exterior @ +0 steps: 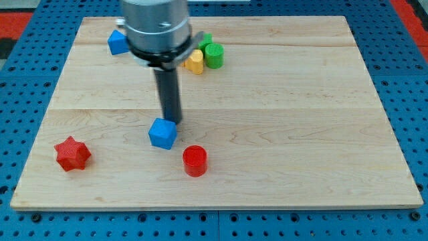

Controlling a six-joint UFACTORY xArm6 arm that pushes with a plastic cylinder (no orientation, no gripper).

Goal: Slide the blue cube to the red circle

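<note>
**Blue cube just short of the red circle, tip at its far edge**

Nearest the view's bottom, the counter [281,181] shows a wide bare stretch of pale wood along its front edge, with the whole right half open from front to back. The red circle [194,161], a short red cylinder, stands close to that front edge, a little left of centre. Well to its left, near the counter's left edge, sits the red star [72,153].

Just beyond the red circle and slightly to its left lies the blue cube [162,133]; the two are near each other but apart, a thin strip of wood between them. My tip [172,121] rests at the cube's far upper corner, touching or all but touching it. The rod carries no fingers, so there is nothing open or closed to tell of.

Farther back, under the arm's grey body, a yellow block [194,63] and a green cylinder [214,55] crowd together, another green block partly hidden behind them. A second blue block [118,42] sits near the far left. A blue perforated board [401,40] surrounds the counter.
</note>
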